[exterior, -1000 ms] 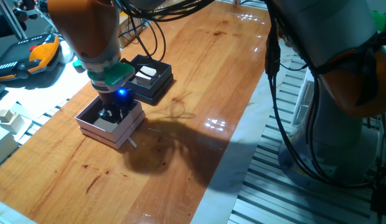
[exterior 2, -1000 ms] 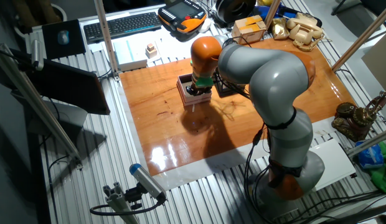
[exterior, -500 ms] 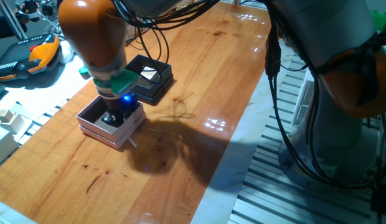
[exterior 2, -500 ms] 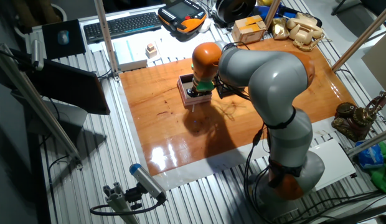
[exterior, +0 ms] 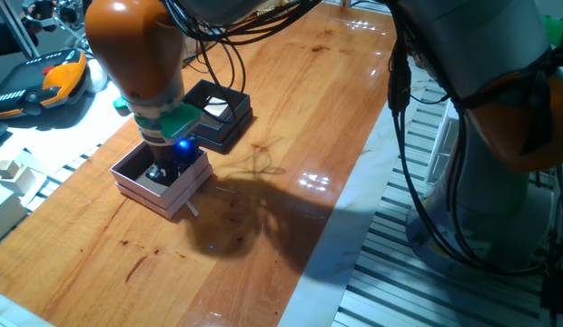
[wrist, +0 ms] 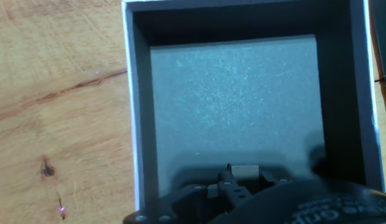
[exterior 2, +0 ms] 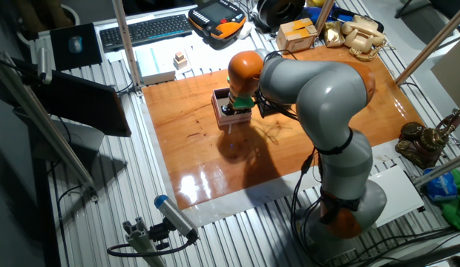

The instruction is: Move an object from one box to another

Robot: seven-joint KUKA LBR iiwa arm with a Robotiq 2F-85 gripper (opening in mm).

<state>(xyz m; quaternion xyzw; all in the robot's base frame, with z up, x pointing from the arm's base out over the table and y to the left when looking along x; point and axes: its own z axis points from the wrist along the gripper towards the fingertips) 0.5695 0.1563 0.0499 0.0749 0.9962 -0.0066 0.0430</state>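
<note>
The pale pink box (exterior: 163,193) stands on the wooden table, left of centre; it also shows in the other fixed view (exterior 2: 217,113). My gripper (exterior: 162,171) reaches down into it. In the hand view the box's dark wall (wrist: 138,112) frames a grey floor. The small beige cube (wrist: 244,170) sits between my fingertips, low over that floor near the box's near wall. My gripper (wrist: 245,180) looks shut on it. The black box (exterior: 229,130) with its pale floor stands just behind the pink box, apart from the gripper.
A pair of pale wooden blocks (exterior: 11,171) lies off the table at the left, seen too in the other fixed view (exterior 2: 180,58). An orange-black pendant (exterior: 54,80) and a keyboard (exterior 2: 145,30) lie beyond the table. Cables (exterior: 229,54) hang over the black box.
Since a second ago the wrist has turned more upright and sunk slightly into the pink box. Over the last half second nothing has visibly moved.
</note>
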